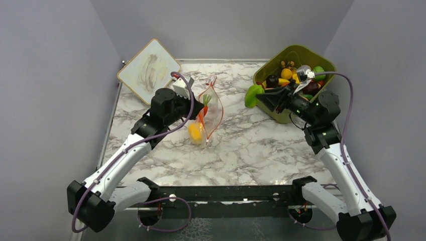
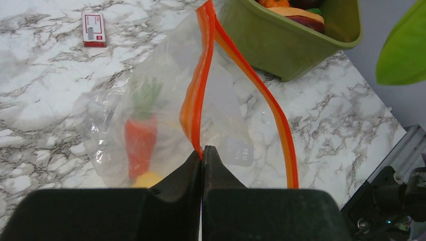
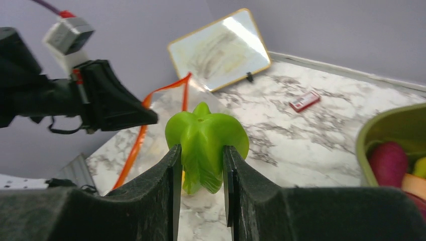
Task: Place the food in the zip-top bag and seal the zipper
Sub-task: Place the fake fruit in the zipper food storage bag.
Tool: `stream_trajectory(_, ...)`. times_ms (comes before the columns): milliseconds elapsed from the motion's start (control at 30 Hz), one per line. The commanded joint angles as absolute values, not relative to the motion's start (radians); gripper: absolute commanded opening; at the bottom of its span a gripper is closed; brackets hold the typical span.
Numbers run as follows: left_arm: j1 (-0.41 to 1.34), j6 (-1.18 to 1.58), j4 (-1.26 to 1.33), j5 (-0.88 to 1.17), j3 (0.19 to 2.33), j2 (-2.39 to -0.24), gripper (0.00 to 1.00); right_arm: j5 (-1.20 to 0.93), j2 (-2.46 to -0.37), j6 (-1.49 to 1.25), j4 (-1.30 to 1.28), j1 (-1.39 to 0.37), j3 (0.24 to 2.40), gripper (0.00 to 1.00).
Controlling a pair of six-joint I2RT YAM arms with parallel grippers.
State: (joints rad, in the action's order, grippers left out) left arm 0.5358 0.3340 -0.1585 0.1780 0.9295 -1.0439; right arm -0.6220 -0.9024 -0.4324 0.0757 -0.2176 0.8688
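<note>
The clear zip-top bag (image 1: 210, 114) stands on the marble table with its mouth held apart. Its orange-red zipper (image 2: 200, 80) splits into two strips. My left gripper (image 2: 202, 150) is shut on the near strip and holds that edge up. Inside the bag lie an orange carrot (image 2: 140, 144) and a yellow piece (image 2: 148, 179). My right gripper (image 3: 201, 148) is shut on a green bell pepper (image 3: 207, 134), held in the air between the tub and the bag. In the top view that green food (image 1: 252, 95) hangs right of the bag. More food (image 1: 289, 78) fills the tub.
An olive-green tub (image 1: 275, 59) stands at the back right, close under the right arm. A small whiteboard (image 1: 149, 70) leans at the back left. A red-white packet (image 2: 93, 29) lies on the table beyond the bag. Grey walls close in the table on three sides.
</note>
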Motion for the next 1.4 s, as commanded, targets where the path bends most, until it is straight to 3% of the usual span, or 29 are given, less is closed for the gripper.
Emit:
stream_trajectory(0,0.532,0.351,-0.137,0.236,0.986,-1.072,0.00,-0.646,-0.891,-0.530,0.214,-0.290,0.848,0.17)
stream_trajectory(533,0.533,0.299,-0.087,0.419,0.943,-1.099,0.00,-0.436,-1.060,-0.586,0.303,-0.674,0.855,0.17)
stream_trajectory(1200,0.531,0.275,-0.071,0.463,0.912,-1.051,0.00,-0.175,-1.184,-0.534,0.129,-0.727,0.875,0.19)
stream_trajectory(1367,0.531,0.270,-0.075,0.451,0.903,-1.030,0.00,-0.162,-1.231,-0.519,0.084,-0.732,0.922,0.31)
